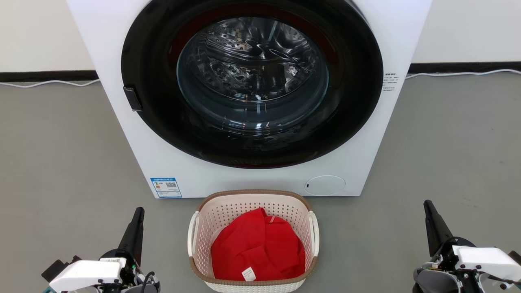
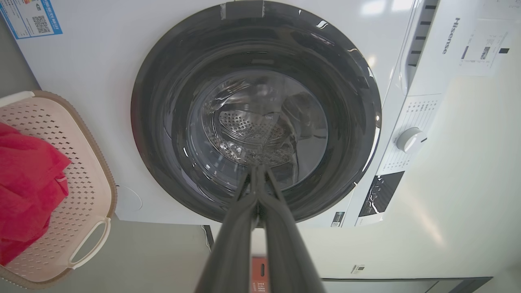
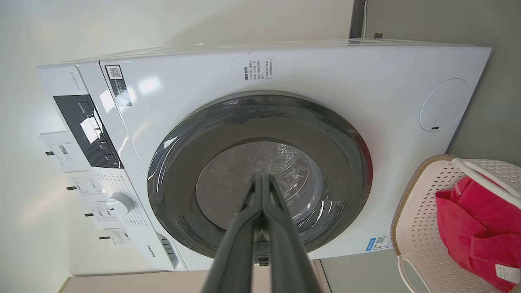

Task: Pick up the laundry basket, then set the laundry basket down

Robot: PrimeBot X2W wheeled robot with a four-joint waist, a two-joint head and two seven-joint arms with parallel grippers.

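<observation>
Head view: the laundry basket [image 1: 228, 209] sits on the grey floor [image 1: 61, 162], just in front of a white washing machine [image 1: 183, 179]. A red garment [image 1: 256, 248] with a white label [image 1: 248, 274] lies inside it. The left pincer [image 1: 138, 211] and right pincer [image 1: 427, 205] flank the basket, well apart from it.

Left wrist view: the fingers are pressed together, gripping nothing, and point at the machine's door glass. A control dial [image 2: 411, 139] shows here.

Right wrist view: this pincer is also fully closed and empty, with the basket at the lower right.
</observation>
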